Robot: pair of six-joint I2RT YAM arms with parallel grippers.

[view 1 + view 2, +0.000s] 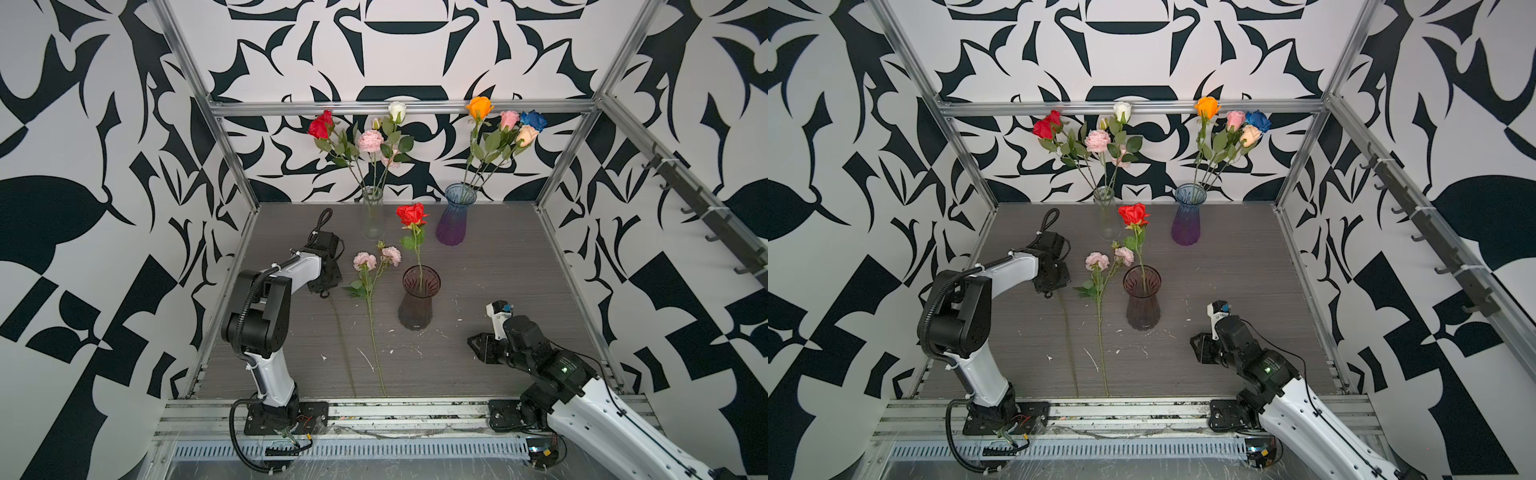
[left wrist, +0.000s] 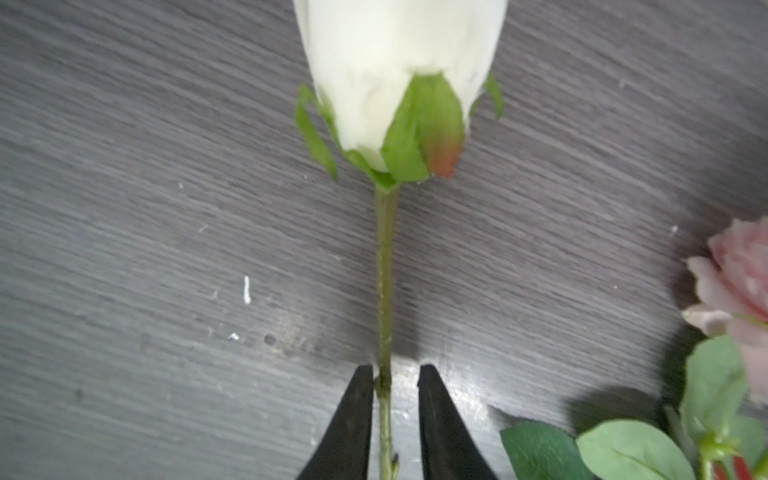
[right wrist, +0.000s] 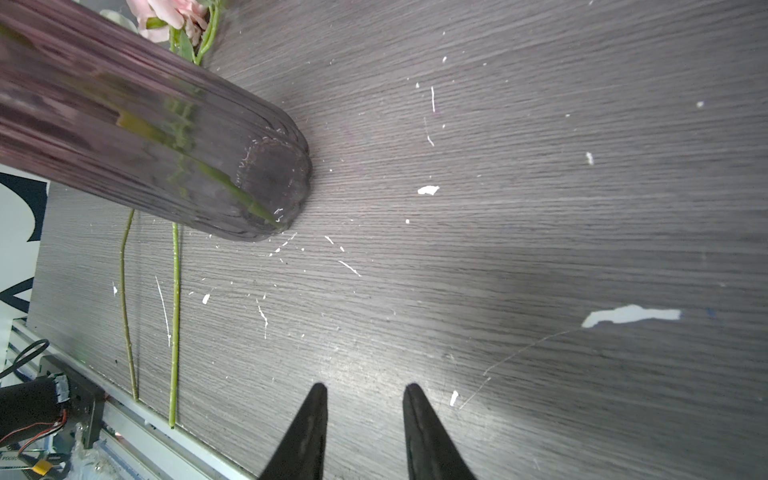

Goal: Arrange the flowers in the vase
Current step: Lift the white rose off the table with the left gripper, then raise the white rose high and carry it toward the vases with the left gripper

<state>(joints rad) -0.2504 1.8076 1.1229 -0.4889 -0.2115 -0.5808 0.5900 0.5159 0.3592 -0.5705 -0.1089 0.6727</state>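
Grey wood-grain surface (image 1: 498, 270), both top views: dark vase (image 1: 417, 307) holds one red rose (image 1: 411, 215), pink blooms (image 1: 365, 261) lie just beside it. Left wrist: left fingers (image 2: 353, 419) narrowly apart astride the white rose (image 2: 399, 62) stem on the surface. Right wrist: right fingers (image 3: 307, 432) apart, near the vase base.

Right gripper (image 3: 365, 388) over the grey wood-grain bench (image 3: 540, 208), its two black fingers (image 3: 307, 432) parted with nothing between them. The dark ribbed vase (image 3: 145, 137) contains one green stem (image 3: 232, 187). Two loose stems (image 3: 174, 316) lie flat beside the vase, and a pink bloom (image 3: 166, 12) shows past it.
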